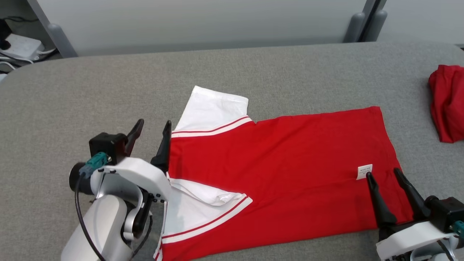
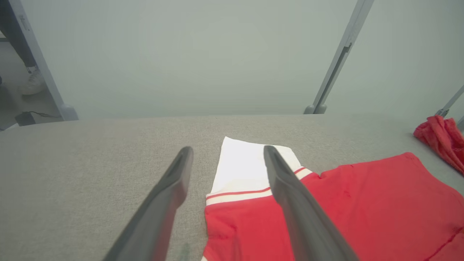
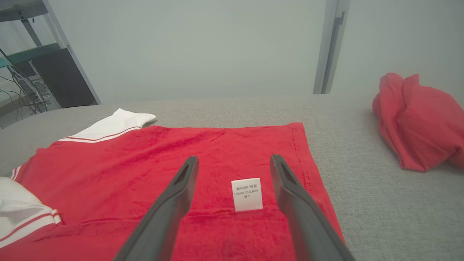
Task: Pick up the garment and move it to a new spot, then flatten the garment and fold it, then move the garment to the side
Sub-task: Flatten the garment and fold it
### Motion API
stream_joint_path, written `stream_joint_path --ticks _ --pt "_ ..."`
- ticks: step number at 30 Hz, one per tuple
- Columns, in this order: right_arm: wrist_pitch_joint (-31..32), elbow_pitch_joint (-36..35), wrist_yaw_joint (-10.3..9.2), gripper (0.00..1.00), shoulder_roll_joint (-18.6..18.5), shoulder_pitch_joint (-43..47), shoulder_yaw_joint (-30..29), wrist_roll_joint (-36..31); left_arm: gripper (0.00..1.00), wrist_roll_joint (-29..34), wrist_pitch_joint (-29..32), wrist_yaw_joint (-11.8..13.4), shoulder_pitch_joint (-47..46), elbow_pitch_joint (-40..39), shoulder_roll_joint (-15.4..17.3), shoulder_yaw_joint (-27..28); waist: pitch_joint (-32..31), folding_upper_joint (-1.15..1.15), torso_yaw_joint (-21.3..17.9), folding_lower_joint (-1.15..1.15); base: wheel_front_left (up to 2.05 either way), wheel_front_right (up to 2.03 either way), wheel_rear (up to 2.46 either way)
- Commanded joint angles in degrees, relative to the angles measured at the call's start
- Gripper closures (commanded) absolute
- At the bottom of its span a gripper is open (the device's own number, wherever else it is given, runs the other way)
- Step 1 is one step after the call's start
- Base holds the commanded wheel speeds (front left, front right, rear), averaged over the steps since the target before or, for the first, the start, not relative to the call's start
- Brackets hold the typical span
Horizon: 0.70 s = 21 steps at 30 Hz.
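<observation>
A red garment [image 1: 282,170] with white sleeves edged in red and white stripes lies spread on the grey table [image 1: 108,79], folded along its near side. One white sleeve [image 1: 214,108] points away; the other [image 1: 195,203] lies folded on the red body. My left gripper [image 1: 152,125] stands open at the garment's left edge, one finger over the fabric, the other over bare table. My right gripper [image 1: 382,173] hangs open above the near right corner, beside a small white label [image 1: 364,171]. The wrist views show the garment [image 2: 344,210] and the label [image 3: 247,194] between open fingers.
A second crumpled red cloth [image 1: 447,103] lies at the table's far right edge, also seen as the red cloth [image 3: 413,123]. Grey partition panels stand behind the table. Cables and a white box [image 1: 20,47] sit on the floor at far left.
</observation>
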Motion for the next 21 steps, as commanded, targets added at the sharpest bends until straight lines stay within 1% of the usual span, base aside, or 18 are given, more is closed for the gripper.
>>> stream_joint_path --ticks 1,5,7,8,11,21 --pt "-0.77 -1.68 -0.17 0.0 -1.42 -1.67 1.02 -0.13 0.0 -0.2 0.18 -0.44 -4.11 -0.27 1.12 1.76 2.38 0.0 -1.01 0.0 0.0 0.0 0.0" --pt "-0.78 -1.94 -0.17 0.0 -1.7 -3.08 1.14 -0.08 0.0 -0.1 2.28 -1.36 -9.76 4.22 0.86 1.05 4.77 0.0 -1.71 0.0 0.0 0.0 0.0" --pt "-0.78 -2.11 -0.17 0.0 -1.8 -3.72 1.21 -0.09 0.0 -0.25 2.63 -2.06 -12.75 6.35 0.4 0.81 5.89 0.0 -2.04 0.0 0.0 0.0 0.0" --pt "-0.78 -2.11 -0.17 0.0 -1.8 -3.72 1.21 -0.09 0.0 -0.25 2.63 -2.06 -12.75 6.35 0.4 0.81 5.89 0.0 -2.04 0.0 0.0 0.0 0.0" --pt "-0.78 -2.41 -0.17 0.0 -1.94 -4.58 1.36 -0.15 0.0 0.1 3.22 -2.68 -17.47 9.98 -0.24 0.25 7.63 0.0 -2.41 0.0 0.0 0.0 0.0" --pt "-0.78 -5.29 -0.17 0.0 -2.52 -7.3 2.37 -0.07 0.0 1.6 5.44 -5.38 -32.53 26.23 -1.98 -2.16 13.8 0.0 -4.23 0.0 0.0 0.0 0.0"
